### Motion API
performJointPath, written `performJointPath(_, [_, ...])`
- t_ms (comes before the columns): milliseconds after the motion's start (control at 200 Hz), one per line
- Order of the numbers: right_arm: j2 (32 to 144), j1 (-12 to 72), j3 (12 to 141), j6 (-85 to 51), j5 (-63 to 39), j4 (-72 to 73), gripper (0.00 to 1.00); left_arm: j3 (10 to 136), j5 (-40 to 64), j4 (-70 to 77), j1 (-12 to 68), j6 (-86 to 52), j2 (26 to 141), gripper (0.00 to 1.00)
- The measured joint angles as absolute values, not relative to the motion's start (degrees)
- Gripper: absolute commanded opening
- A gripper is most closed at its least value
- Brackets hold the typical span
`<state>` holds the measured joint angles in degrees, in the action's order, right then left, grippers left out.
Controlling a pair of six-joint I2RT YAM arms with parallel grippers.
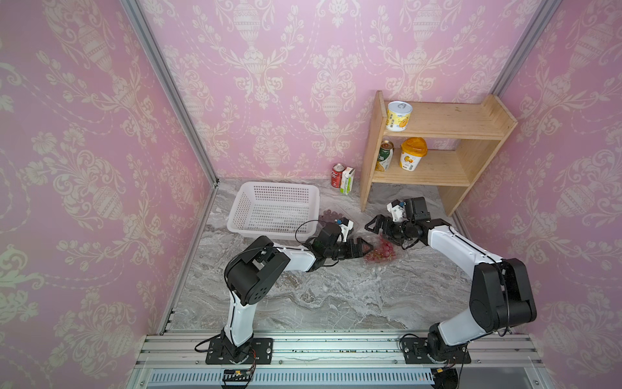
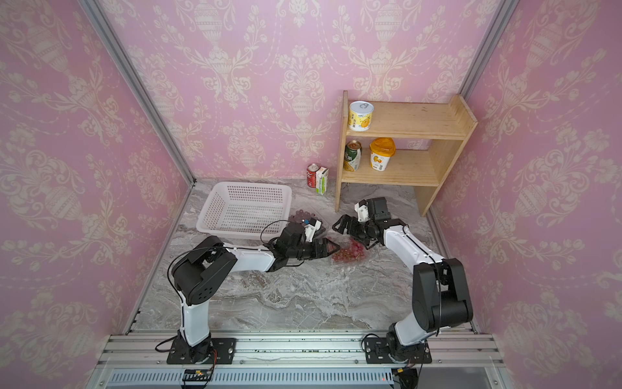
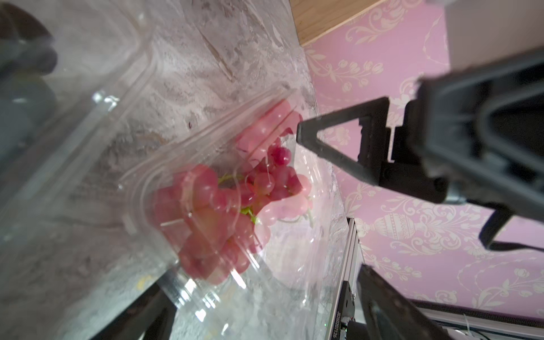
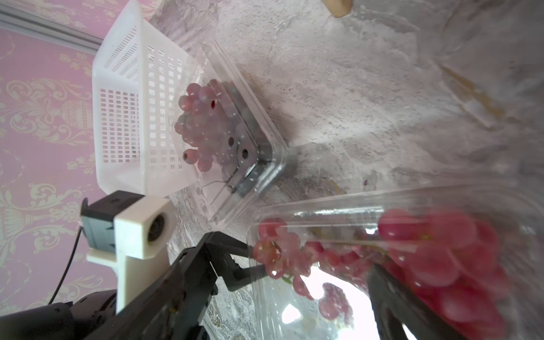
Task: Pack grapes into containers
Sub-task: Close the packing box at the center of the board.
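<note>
**Top views.** The white basket (image 1: 272,208) is the landmark. To the robot's right of it, near its front corner, lies a clear container (image 1: 393,259) holding the red grapes (image 1: 382,252). The left gripper (image 1: 367,248) meets the container's basket-side edge with its jaws spread wide; whether they press the plastic cannot be told. The right gripper (image 1: 372,226) hovers just behind the container, jaws apart and holding nothing.

**Left wrist.** The bunch (image 3: 220,212) rests inside the container's rim (image 3: 191,132). One of the right gripper's fingers (image 3: 332,157) points at its far end.

**Right wrist.** A second container (image 4: 265,141) with paler grapes (image 4: 200,123) sits just beside the basket (image 4: 123,117).

**Handling.** The shell is probably light, thin and slick, and likely to buckle under a squeeze, so the stiffer rim flange is the best hold. The grapes look soft and loosely attached. They are better cupped around the whole bunch or lifted by the stem than pinched singly.
</note>
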<state>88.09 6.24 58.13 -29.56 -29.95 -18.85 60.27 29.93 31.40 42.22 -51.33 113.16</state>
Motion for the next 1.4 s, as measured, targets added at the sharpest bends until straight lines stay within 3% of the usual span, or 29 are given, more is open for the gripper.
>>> performJointPath(275, [82.7, 6.3, 57.1, -29.5, -30.2, -20.4, 0.99, 53.2, 29.8, 30.7, 40.2, -50.3, 106.9, 0.93])
performJointPath(590, [84.4, 10.3, 54.9, -30.0, -31.3, -17.4, 0.99, 41.1, 29.3, 42.5, 44.2, -59.3, 105.7, 0.79])
performJointPath(851, [87.1, 11.7, 55.2, -30.0, -31.3, -16.3, 0.98, 41.0, 26.5, 51.3, 44.2, -64.5, 110.4, 0.71])
performJointPath(1401, [87.2, 11.7, 55.3, -30.0, -31.1, -15.7, 0.97, 45.1, 23.4, 53.4, 44.6, -66.4, 113.6, 0.48])
